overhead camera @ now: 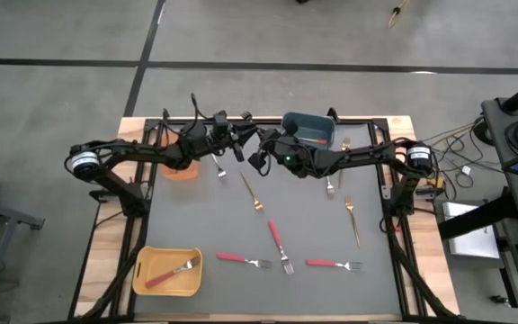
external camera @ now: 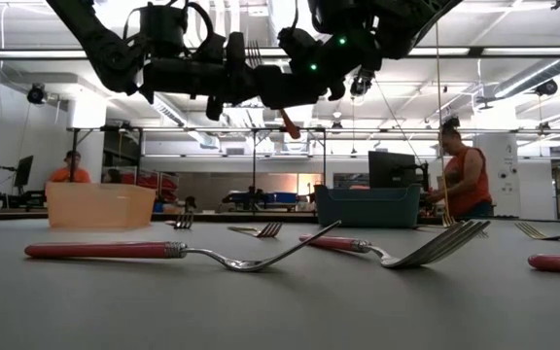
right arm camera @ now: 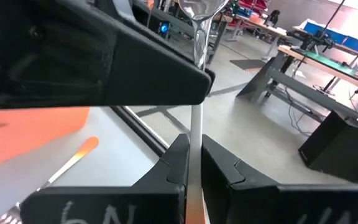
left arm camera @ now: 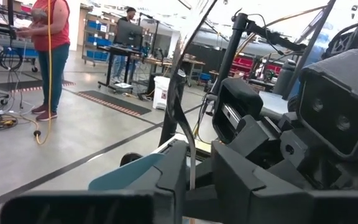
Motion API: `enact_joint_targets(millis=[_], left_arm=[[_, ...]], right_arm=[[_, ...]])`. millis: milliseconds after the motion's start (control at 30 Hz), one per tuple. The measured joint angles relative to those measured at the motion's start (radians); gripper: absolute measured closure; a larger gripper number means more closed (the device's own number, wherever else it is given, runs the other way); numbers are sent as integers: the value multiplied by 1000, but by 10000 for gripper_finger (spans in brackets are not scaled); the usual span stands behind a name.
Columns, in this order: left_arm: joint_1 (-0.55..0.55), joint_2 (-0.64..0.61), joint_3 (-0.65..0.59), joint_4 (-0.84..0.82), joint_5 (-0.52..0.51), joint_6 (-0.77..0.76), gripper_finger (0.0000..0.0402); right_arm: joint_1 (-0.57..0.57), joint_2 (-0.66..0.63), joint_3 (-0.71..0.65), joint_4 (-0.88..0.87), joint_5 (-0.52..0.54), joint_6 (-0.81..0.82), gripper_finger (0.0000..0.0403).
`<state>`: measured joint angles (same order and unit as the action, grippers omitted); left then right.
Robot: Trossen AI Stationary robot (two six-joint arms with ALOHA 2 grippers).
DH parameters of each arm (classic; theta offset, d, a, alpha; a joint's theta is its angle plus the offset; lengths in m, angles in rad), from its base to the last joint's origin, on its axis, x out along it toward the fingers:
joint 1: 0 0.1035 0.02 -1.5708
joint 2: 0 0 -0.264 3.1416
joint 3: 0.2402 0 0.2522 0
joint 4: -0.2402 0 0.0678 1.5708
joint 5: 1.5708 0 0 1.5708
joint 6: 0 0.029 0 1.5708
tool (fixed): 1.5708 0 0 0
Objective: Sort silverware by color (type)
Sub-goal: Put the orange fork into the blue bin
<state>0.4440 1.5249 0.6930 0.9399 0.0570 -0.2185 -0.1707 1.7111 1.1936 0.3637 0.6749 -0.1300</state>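
Progress: early; most of the silverware is unsorted.

- Yellow bin [overhead camera: 142,270], 7 o'clock corner of the table: holds one red-handled fork [overhead camera: 171,271].
- Orange bin [overhead camera: 180,170], 11 o'clock: contents cannot be told.
- Left gripper [overhead camera: 237,148], 12 o'clock, raised over the mat, tip to tip with the right gripper [overhead camera: 261,153]. A held fork [right arm camera: 196,134] stands between them, its handle reddish. The right gripper is pinching its shaft. The left gripper is letting go of it.
- Blue-grey bin [overhead camera: 288,121], 1 o'clock: something orange shows inside.
- Loose on the mat:
  - a silver fork [overhead camera: 221,168] beside the orange bin
  - a gold fork [overhead camera: 252,193] at centre
  - three red-handled forks [overhead camera: 279,243] towards 6 o'clock
  - a second gold fork [overhead camera: 352,219] at 3 o'clock
  - two more small forks [overhead camera: 331,186] near 2 o'clock

Judgement: at least eight pieces remain, plus the one in hand.
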Motion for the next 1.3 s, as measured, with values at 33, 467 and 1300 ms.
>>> enact_joint_targets(millis=[33,467,1300], left_arm=[[0,0,0,-7,0,6,329],[0,-25,0,-259,-3,56,256],[115,-305,0,-403,-24,390,253]], right_arm=[[0,0,5,-19,2,0,390],[-96,-8,271,-685,-33,84,390],[-551,174,674,-1337,-692,-422,390]])
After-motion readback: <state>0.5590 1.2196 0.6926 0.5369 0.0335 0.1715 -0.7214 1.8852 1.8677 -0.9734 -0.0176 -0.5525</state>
